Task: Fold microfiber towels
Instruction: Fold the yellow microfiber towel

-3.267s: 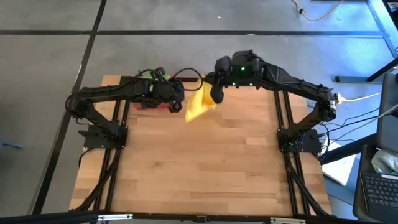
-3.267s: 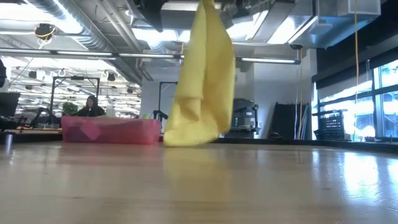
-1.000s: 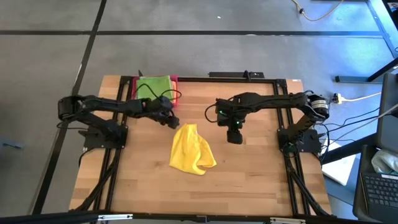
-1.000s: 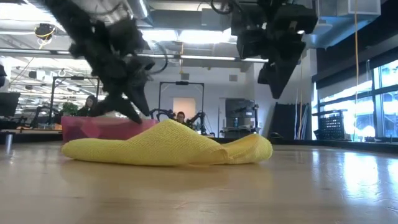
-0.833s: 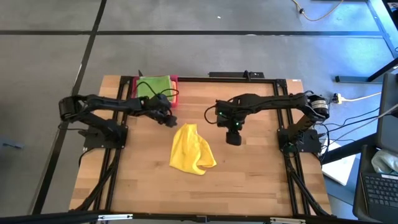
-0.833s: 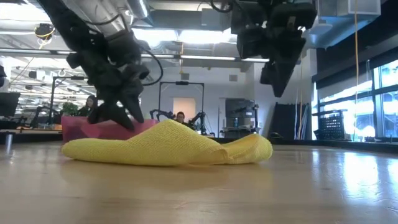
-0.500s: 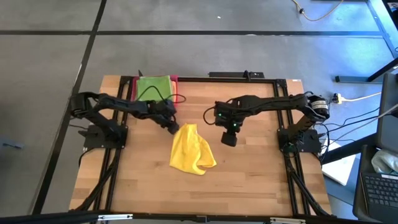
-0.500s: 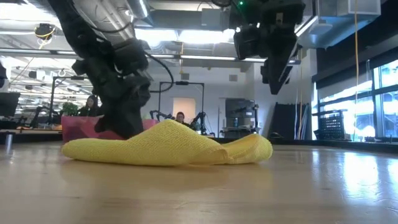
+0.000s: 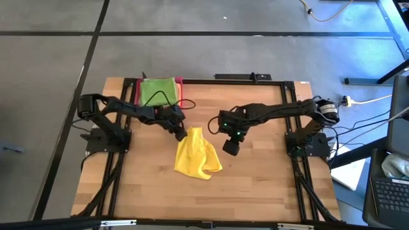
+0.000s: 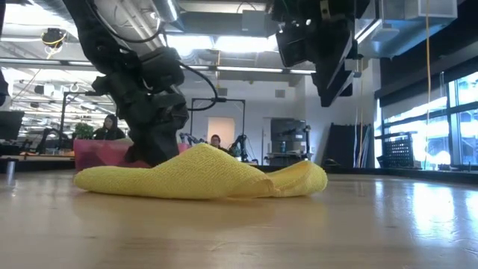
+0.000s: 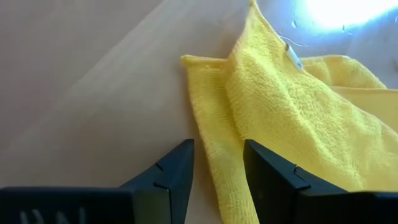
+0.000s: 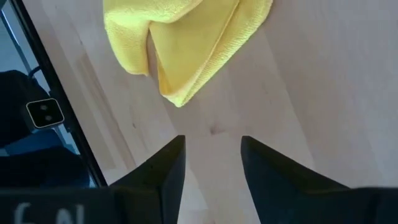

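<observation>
1. A yellow towel (image 9: 196,154) lies crumpled near the middle of the wooden table (image 9: 255,185), soft and nubbly, in thick rounded folds with doubled hems showing at one end.
2. From above, its long axis runs from the far side of the table towards the near side, slightly slanted, narrow at the far corner and wider and bunched at the near end.
3. At table height it reads as a low mound, humped in the middle and tapering flat to either side.
4. A small white tag (image 11: 293,57) sits on one edge of the cloth.
5. At the far left edge a pink-red tray (image 9: 179,85) holds a bright green towel (image 9: 157,91), folded flat.
6. The left gripper (image 9: 183,132) is down at the yellow towel's far corner, fingers parted with the cloth's edge lying between the tips; nothing gripped yet.
7. The right gripper (image 9: 230,147) hangs above the table just right of the towel, fingers apart and empty, bare wood between them.
</observation>
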Robot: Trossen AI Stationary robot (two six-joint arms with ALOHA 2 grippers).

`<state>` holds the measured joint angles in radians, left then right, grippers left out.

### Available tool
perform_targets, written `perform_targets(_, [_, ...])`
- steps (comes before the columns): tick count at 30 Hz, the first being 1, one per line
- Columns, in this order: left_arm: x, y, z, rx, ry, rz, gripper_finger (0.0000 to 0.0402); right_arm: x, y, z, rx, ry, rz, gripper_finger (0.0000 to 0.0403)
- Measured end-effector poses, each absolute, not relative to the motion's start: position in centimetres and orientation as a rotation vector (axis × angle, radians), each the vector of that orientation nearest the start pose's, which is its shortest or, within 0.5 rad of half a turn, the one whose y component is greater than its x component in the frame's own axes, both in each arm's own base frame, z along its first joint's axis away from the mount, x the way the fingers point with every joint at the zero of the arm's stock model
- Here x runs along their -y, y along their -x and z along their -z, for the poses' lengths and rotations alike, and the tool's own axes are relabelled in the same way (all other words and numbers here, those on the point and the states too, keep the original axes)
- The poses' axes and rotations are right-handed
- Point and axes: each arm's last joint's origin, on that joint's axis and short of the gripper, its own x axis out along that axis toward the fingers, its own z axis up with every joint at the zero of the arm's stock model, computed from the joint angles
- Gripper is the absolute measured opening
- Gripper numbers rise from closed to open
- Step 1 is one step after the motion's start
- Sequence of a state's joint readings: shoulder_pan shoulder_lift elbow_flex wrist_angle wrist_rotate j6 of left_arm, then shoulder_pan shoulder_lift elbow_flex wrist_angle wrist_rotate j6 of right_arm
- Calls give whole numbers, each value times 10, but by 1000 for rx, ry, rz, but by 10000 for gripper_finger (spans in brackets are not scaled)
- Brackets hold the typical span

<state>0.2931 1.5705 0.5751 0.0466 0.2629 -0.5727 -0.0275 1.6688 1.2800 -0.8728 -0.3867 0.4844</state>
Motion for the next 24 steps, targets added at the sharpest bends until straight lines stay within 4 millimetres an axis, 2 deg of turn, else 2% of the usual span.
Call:
perform_targets(6, [-55,-259,-115,-869,709,-247,138,-6,-326,-239,-1297,-710,31,158])
perform_targets(10, [-51,-260,-116,-852,680,-283,131,-10,-326,-239,-1297,-714,40,158])
perform_targets(13, [-51,-260,-117,-848,674,-294,104,-13,-326,-239,-1299,-710,40,158])
perform_targets(18, [-51,-259,-124,-817,675,-289,19,-14,-326,-239,-1299,-685,21,158])
perform_targets(24, [-51,-257,-143,-727,724,-306,2,-14,-326,-239,-1293,-617,-25,158])
